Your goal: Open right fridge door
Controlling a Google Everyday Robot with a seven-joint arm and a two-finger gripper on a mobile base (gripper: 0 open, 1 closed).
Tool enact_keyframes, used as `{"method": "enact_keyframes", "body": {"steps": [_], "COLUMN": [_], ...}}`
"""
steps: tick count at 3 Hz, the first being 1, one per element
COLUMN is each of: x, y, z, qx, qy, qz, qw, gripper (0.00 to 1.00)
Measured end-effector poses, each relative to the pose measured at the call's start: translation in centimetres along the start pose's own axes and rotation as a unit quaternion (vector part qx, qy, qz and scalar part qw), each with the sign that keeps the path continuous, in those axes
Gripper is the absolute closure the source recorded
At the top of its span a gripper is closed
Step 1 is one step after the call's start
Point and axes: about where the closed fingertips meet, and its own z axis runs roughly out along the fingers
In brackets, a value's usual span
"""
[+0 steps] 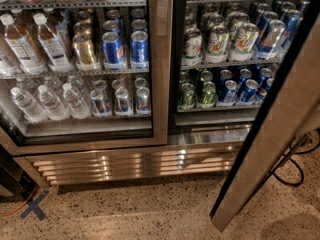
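The right fridge door (280,134) stands swung out at the picture's right, leaving the fridge (135,164) open on that side. The gripper is out of view (its grip cannot be told). Swung wider, the door could snag the black cable (300,174) on the floor behind it.

Fridge (210,134) fills back. Left door (161,84) shut, water bottles (45,101) behind it on lower shelf. Right fridge door (265,149) swung out in right foreground, before cans (225,39) on shelves. Grille (135,164) below doors. Cable (295,170) on floor (125,214) behind open door. Gripper out of view.
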Motion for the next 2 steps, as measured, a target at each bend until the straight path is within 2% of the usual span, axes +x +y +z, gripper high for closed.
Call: {"method": "enact_keyframes", "body": {"steps": [1,2], "x": [-1.1,-2.4], "y": [0.7,2.5], "z": [-2.7,-6.9], "qx": [0.08,0.193], "qy": [0.004,0.012], "qz": [-0.02,-0.031], "qw": [0.9966,0.9806], "gripper": [0.0,0.0]}}
